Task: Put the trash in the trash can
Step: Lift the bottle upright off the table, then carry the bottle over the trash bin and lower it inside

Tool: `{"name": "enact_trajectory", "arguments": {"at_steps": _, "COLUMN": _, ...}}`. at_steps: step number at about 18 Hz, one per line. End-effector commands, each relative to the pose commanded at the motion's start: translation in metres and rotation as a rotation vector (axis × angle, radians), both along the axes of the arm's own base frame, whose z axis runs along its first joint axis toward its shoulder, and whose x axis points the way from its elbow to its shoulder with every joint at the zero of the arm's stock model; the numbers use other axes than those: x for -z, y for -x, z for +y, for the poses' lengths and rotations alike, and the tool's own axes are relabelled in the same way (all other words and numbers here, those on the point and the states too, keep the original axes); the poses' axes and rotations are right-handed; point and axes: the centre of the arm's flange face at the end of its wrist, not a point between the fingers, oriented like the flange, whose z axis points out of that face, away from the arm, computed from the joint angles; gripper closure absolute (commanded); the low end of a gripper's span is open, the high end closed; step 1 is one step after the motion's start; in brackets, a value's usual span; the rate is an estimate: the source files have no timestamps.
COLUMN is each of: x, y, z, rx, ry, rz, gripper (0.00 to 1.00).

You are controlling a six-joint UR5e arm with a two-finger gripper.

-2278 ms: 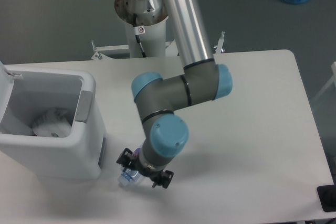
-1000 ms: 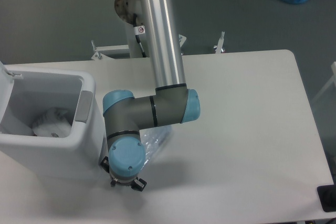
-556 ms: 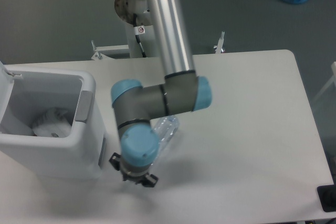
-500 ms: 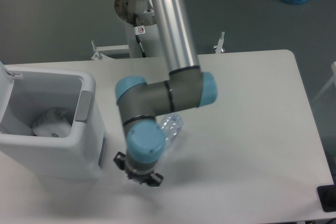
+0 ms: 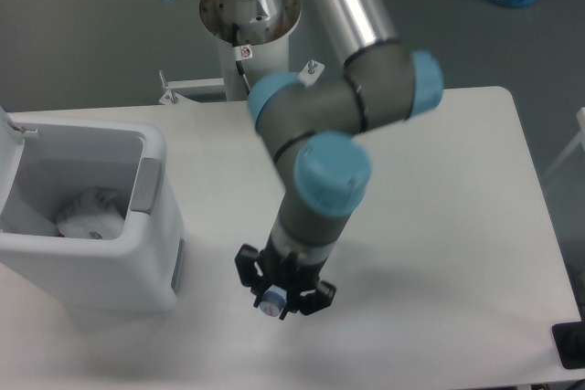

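1. Gripper [image 5: 284,290] hangs near the front edge of the desk [image 5: 457,226], a little left of its middle, pointing down. A small blue-white round bit, probably the bottle [image 5: 271,304] cap end, shows just under the gripper. The rest of the bottle is hidden beneath the wrist, but the jaws are clamped on it.

2. Bottle axis: with only that end showing, it looks as if the long axis runs roughly along the gripper, cap end toward the front edge; this is a guess from very little.

3. Bin [image 5: 101,253] stands at the left edge of the desk, well left of the gripper, with its lid [image 5: 9,148] swung up and open at the far left. The grey tab [image 5: 146,184] sits on its right rim.

4. Wrapper [image 5: 91,212] lies crumpled inside the bin, on its floor, so that piece of trash looks done.

5. Progress, as I judge it: about half. One piece is in; the bottle is outside the bin and must be carried left, over the rim, and let go.

6. Arm [image 5: 347,107] reaches in from the base past the far edge.
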Motion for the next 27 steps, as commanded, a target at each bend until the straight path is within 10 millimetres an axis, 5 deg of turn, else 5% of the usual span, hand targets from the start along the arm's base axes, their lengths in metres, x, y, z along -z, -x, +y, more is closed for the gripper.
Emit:
{"name": "enact_trajectory", "arguments": {"at_steps": 5, "x": -0.053, "y": 0.002, "z": -0.016, "rx": -0.067, "ry": -0.206, "rz": -0.149, "gripper": 0.91}}
{"name": "enact_trajectory", "arguments": {"at_steps": 12, "x": -0.138, "y": -0.012, "z": -0.013, "rx": -0.075, "ry": -0.436, "rz": -0.173, "gripper": 0.91}}
{"name": "enact_trajectory", "arguments": {"at_steps": 15, "x": -0.148, "y": -0.037, "z": 0.003, "rx": -0.024, "ry": -0.5, "rz": -0.164, "gripper": 0.91}}
{"name": "enact_trajectory", "arguments": {"at_steps": 18, "x": -0.157, "y": -0.088, "z": 0.026, "rx": 0.067, "ry": -0.52, "rz": -0.164, "gripper": 0.91}}
{"name": "enact_trajectory", "arguments": {"at_steps": 24, "x": -0.191, "y": -0.137, "z": 0.02, "rx": 0.132, "ry": -0.573, "rz": -0.24, "gripper": 0.91}}
{"name": "enact_trajectory", "arguments": {"at_steps": 27, "x": -0.185, "y": -0.154, "z": 0.021, "rx": 0.152, "ry": -0.562, "rz": -0.252, "gripper": 0.91}}
